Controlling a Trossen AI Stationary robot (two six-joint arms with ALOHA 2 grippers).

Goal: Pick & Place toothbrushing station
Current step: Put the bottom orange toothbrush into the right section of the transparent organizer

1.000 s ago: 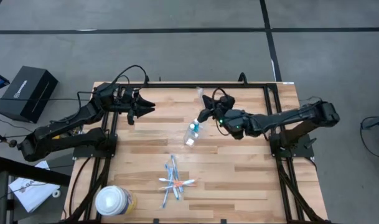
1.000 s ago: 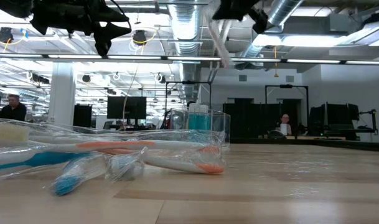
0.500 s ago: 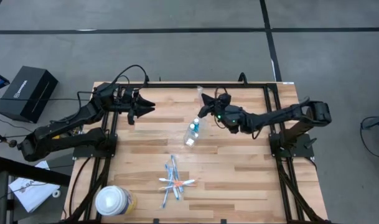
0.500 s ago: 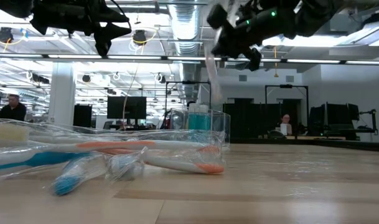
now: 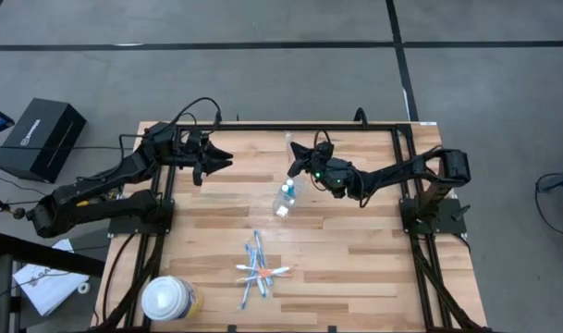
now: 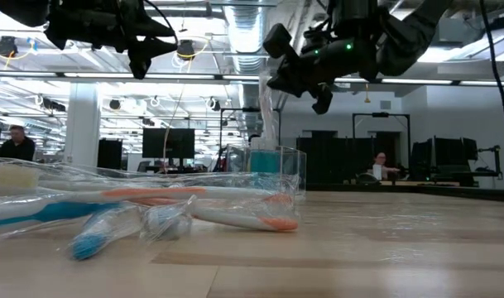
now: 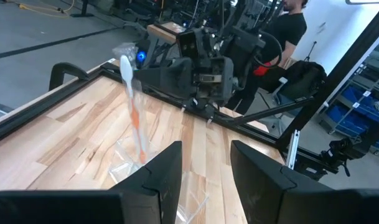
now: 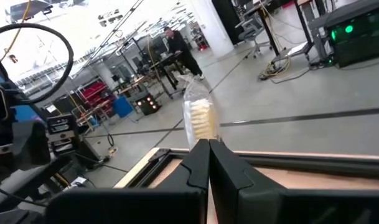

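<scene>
Right gripper [image 5: 298, 165] hangs above the clear cup [image 5: 285, 198], fingers clamped on a wrapped toothbrush [image 6: 265, 108]. Left gripper [image 5: 222, 159] waits well off from the cup, fingers parted, empty.

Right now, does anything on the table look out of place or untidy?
Yes. The wrapped toothbrushes lie crossed in a loose heap near the table's front edge, not in the clear cup, which stands apart mid-table holding the blue tubes. The right gripper holds one wrapped toothbrush above the cup.

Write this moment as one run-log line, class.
right gripper: shut on wrapped toothbrush, above cup | left gripper: open, waiting | toothbrush pile: on table
</scene>
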